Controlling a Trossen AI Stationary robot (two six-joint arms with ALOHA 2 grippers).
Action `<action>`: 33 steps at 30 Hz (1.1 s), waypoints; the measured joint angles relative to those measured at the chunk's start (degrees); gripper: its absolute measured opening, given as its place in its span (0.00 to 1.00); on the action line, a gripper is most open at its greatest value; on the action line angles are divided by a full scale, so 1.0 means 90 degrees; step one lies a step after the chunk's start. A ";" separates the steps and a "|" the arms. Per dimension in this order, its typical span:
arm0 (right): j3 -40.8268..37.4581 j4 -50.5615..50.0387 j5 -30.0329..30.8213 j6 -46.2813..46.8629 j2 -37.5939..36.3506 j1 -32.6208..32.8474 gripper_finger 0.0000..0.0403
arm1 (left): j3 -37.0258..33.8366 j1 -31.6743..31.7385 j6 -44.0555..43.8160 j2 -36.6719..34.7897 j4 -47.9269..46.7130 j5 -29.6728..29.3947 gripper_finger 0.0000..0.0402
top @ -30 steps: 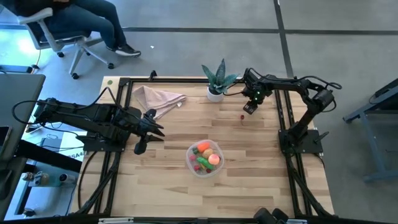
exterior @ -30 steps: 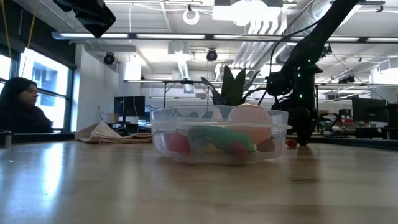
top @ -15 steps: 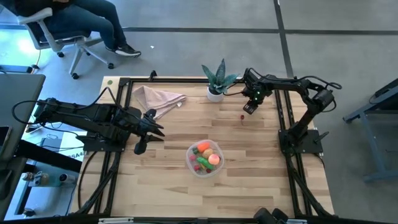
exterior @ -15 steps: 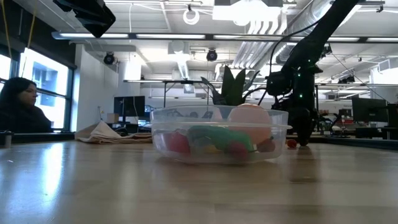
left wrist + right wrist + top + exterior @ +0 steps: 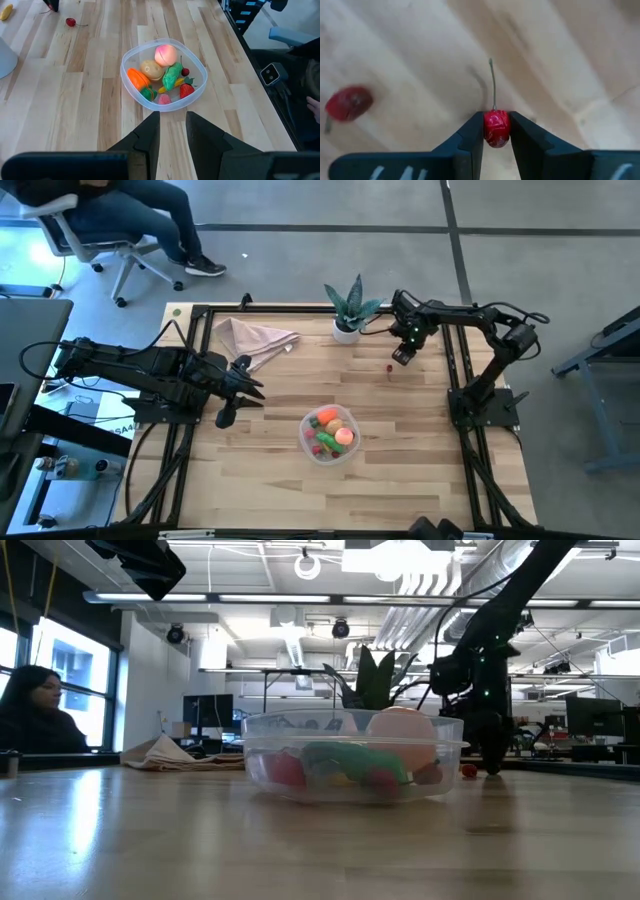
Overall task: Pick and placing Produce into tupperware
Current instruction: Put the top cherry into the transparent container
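The clear round tub [image 5: 304, 432] sits near the table's middle and holds a pink peach [image 5: 165, 52], an orange carrot [image 5: 135, 78], a green piece and small red pieces. My right gripper [image 5: 400, 356] is low over the far right of the table, beside the plant, and is shut on a tiny red cherry [image 5: 496, 128]. A second red piece [image 5: 349, 103] lies on the wood close by [image 5: 389, 367]. My left gripper [image 5: 173, 131] hovers at the table's left with a narrow gap between its fingers, pointing toward the tub [image 5: 131, 92]. My right gripper pinches the cherry's round red body [image 5: 496, 135] between its two fingers, coming from above and pointing down. The thin stem [image 5: 492, 85] sticks out free beyond the fingertips. I cannot tell whether the cherry rests on the wood or hangs just clear of it.
A spiky green plant in a white pot [image 5: 347, 315] stands at the far edge, just left of my right gripper. A beige cloth napkin [image 5: 255, 340] lies at the far left. A yellow banana [image 5: 6, 12] lies near the pot. Black frame rails run along the table's edges.
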 joint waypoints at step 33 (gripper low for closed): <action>0.0000 0.2669 -0.3109 0.2320 -0.4109 0.3927 0.20 | 0.0002 -0.0001 -0.0001 0.0000 0.0000 -0.0001 0.21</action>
